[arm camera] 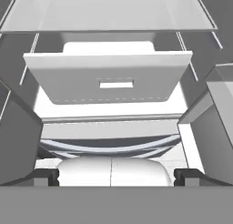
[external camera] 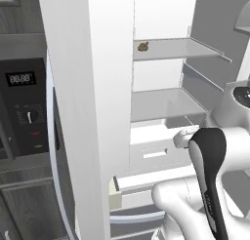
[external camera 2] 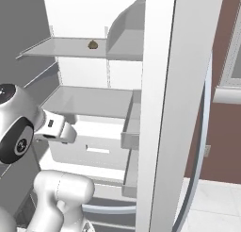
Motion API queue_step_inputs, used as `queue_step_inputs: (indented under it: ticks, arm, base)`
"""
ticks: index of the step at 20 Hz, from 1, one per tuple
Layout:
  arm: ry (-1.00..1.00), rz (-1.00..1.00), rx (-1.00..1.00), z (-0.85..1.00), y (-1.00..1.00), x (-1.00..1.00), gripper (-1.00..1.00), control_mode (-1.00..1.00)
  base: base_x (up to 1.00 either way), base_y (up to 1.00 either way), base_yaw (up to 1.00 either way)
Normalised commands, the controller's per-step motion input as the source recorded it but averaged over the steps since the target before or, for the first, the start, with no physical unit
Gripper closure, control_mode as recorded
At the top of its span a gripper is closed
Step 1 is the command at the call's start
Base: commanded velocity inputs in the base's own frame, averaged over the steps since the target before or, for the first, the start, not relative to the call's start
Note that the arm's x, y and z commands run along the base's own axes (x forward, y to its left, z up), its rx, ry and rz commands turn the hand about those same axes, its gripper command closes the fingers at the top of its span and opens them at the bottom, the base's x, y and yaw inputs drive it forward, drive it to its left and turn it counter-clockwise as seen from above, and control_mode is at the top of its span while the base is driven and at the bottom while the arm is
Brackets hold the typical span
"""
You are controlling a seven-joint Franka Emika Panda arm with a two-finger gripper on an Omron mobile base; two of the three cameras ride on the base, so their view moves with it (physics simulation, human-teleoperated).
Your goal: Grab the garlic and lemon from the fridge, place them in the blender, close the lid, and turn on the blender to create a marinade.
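One target, the garlic (external camera: 143, 46), sits on the fridge (external camera: 88, 88) upper shelf. Raise the gripper (arm camera: 116, 175), fully open and empty, above the drawer (arm camera: 109, 79); approach level.

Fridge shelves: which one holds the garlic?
The upper grey shelf: the garlic sits near its back left; the lower shelf carries none.

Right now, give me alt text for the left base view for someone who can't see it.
An open white fridge shows a small brownish garlic bulb alone on its upper grey shelf, with a bare shelf and white drawer below. The robot's white arm rises at lower right, and a dark wall oven stands at left.
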Motion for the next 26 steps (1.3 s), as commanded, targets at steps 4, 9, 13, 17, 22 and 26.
queue_step_inputs:
  ticks: [4, 9, 13, 17, 22, 26]
  arm:
    - [-0.26, 0.00, 0.00, 1.00, 0.09, 0.71, -1.00, -1.00]
    - [-0.24, 0.01, 0.00, 1.00, 0.02, 0.83, -1.00, -1.00]
    - [-0.24, 0.00, 0.00, 0.80, 0.00, 0.70, -1.00, -1.00]
    - [-0.27, 0.00, 0.00, 0.39, 0.00, 0.55, -1.00, -1.00]
    - [-0.14, 0.00, 0.00, 0.07, 0.05, 0.69, -1.00, -1.00]
    - [0.01, 0.00, 0.00, 0.01, 0.13, 0.87, -1.00, -1.00]
  base:
    - [0.00, 0.00, 0.00]
    - [0.00, 0.00, 0.00]
    - [0.00, 0.00, 0.00]
    - [0.00, 0.00, 0.00]
    - [0.00, 0.00, 0.00]
    - [0.00, 0.00, 0.00]
